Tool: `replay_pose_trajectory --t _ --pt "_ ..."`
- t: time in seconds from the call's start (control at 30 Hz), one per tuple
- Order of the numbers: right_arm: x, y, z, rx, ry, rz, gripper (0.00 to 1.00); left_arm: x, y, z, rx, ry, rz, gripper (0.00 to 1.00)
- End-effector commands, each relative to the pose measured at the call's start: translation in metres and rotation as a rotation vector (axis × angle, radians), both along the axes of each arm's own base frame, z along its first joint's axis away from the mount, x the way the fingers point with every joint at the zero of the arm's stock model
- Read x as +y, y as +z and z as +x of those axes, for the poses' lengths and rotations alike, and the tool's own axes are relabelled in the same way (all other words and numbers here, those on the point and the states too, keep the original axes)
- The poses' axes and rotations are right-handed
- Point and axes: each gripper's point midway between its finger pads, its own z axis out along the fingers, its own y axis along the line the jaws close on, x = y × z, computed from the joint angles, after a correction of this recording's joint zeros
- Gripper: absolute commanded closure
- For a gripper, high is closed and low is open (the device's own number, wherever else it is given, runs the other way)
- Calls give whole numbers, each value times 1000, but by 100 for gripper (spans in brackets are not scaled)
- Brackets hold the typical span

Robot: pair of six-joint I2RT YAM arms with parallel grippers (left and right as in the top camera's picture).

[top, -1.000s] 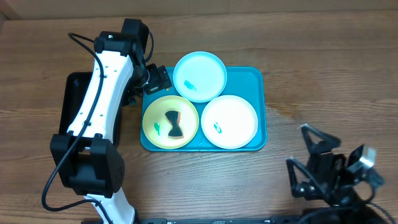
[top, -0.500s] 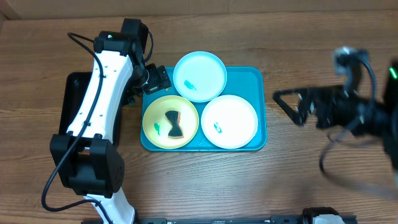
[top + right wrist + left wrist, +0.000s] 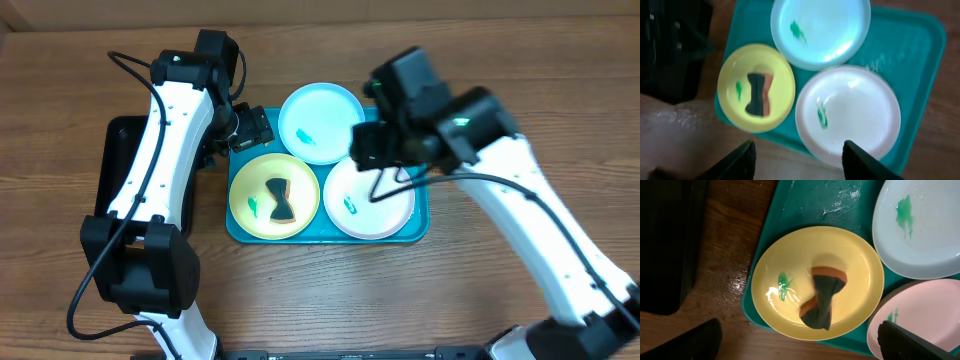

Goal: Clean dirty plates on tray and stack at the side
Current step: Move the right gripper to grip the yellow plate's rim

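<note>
Right gripper (image 3: 799, 146) hangs over the far rim of the white plate (image 3: 385, 215), its fingers apart with nothing between them. Across the tray (image 3: 415, 130), the left gripper (image 3: 795, 332) hovers wide open and empty above the yellow plate (image 3: 250, 185). To me this looks like the very start: all three plates lie side by side in the turquoise tray, each carrying a green smudge, and none has been stacked at the side. A dark sponge (image 3: 279, 200) with an orange backing lies twisted in the middle of the yellow plate, just beside its smudge. The light blue plate (image 3: 320, 122) lies at the tray's far end. I'd judge the next move needs one hand to drop onto the sponge and close on it. The black tray (image 3: 108, 170) lies under the left arm, and I cannot make out anything in it.
</note>
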Motion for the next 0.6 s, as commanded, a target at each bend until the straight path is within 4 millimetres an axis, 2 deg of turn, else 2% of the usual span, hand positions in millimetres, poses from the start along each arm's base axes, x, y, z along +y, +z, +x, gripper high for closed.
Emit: replay_pose_trajectory --t 0.0,0.1,0.2,0.3,0.47,0.57 --pt "17 -4 19 -54 -32 -1 43 3 5 2 -19 -53 19 0" --pt "39 -31 22 -13 39 -10 42 3 5 1 -15 -80 21 0" --pt "50 -72 24 37 132 -73 45 3 5 0 -13 -82 21 0" --pt "71 -104 13 115 319 -45 48 3 5 1 -14 -82 21 0" --pt "81 -144 17 167 364 -51 49 3 5 1 -14 -82 20 0" --pt "85 -158 18 166 416 -56 52 3 5 0 -12 -82 21 0"
